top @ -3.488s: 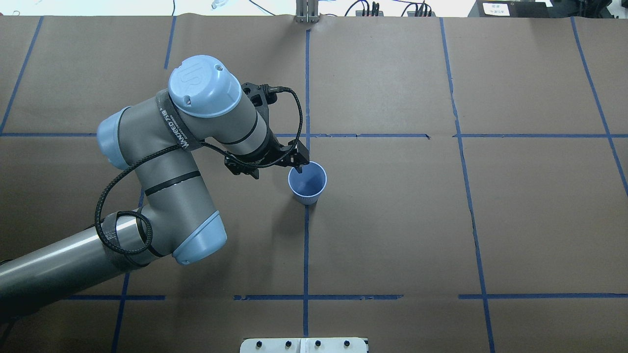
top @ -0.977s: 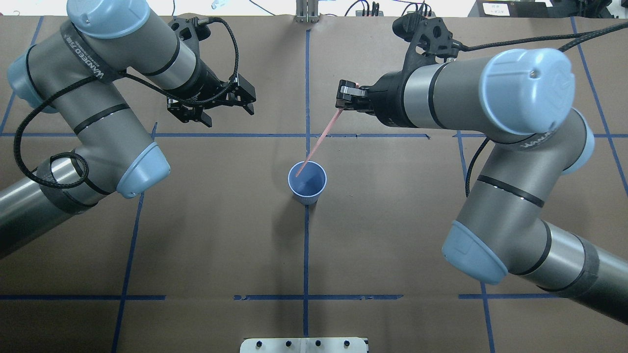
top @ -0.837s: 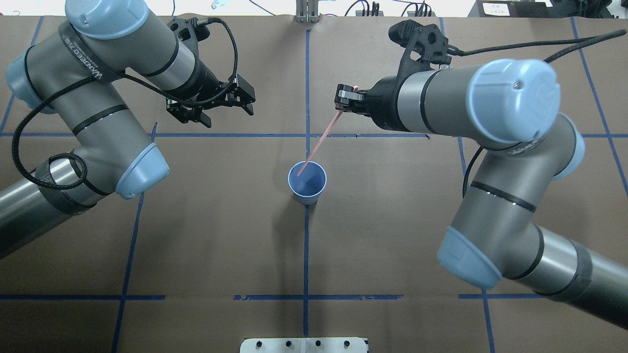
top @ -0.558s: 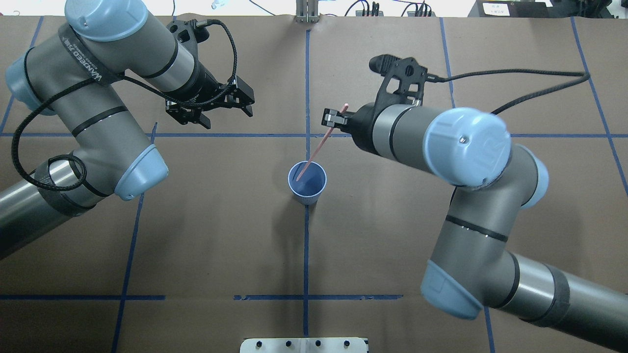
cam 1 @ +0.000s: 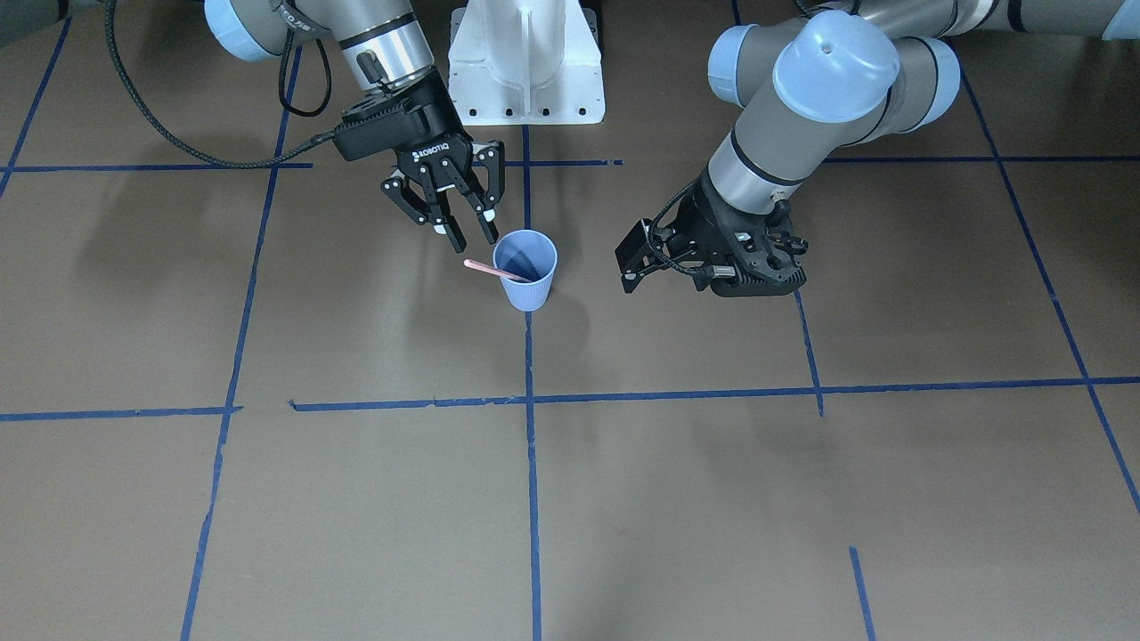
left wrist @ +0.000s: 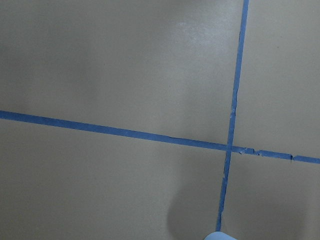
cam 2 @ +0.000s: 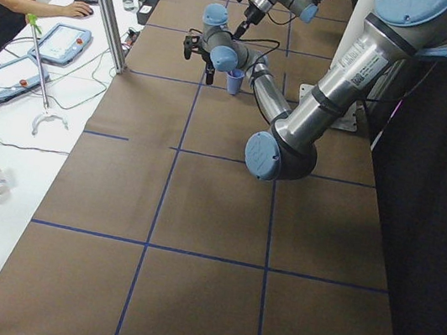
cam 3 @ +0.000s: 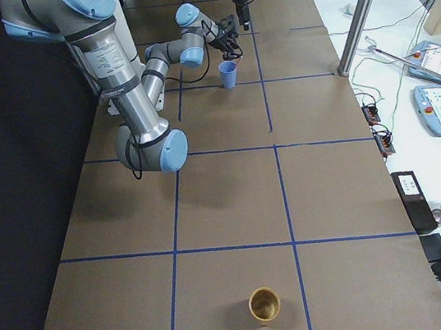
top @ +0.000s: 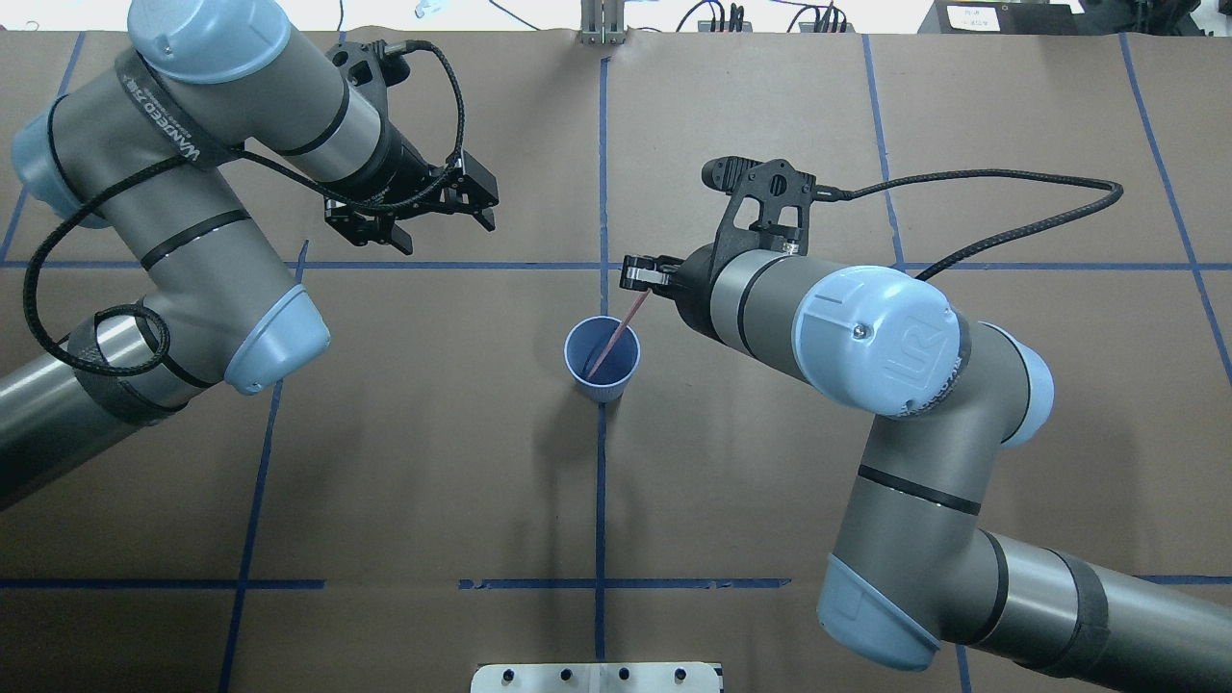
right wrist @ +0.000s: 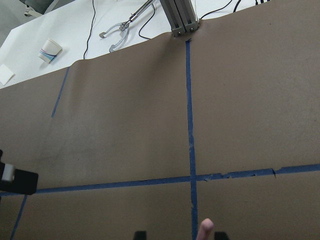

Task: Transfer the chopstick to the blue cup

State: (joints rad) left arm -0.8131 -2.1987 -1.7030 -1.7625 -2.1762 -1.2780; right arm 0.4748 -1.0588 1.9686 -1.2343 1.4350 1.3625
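Note:
The blue cup (cam 1: 532, 287) (top: 603, 387) stands upright on the centre tape line. One pale-pink chopstick (cam 1: 485, 267) (top: 616, 337) rests in it. Its lower end is inside the cup and its upper end leans over the rim toward my right gripper. My right gripper (cam 1: 476, 242) (top: 637, 277) hovers just above that end with its jaws apart. The right wrist view shows the chopstick tip (right wrist: 205, 229) free between the fingers. My left gripper (cam 1: 626, 265) (top: 445, 231) is open and empty, away from the cup. The cup rim (left wrist: 220, 236) just shows in the left wrist view.
The robot's white base (cam 1: 525, 62) is behind the cup. A tan cup (cam 3: 265, 304) stands at the table's far right end. A metal post (top: 602, 24) rises at the far edge. An operator and tablets (cam 2: 61, 40) are beside the table.
My right arm has come down toward the cup and lowered the chopstick into it. The stick no longer pokes out past the gripper. My left gripper, at the cup earlier, has stayed back.

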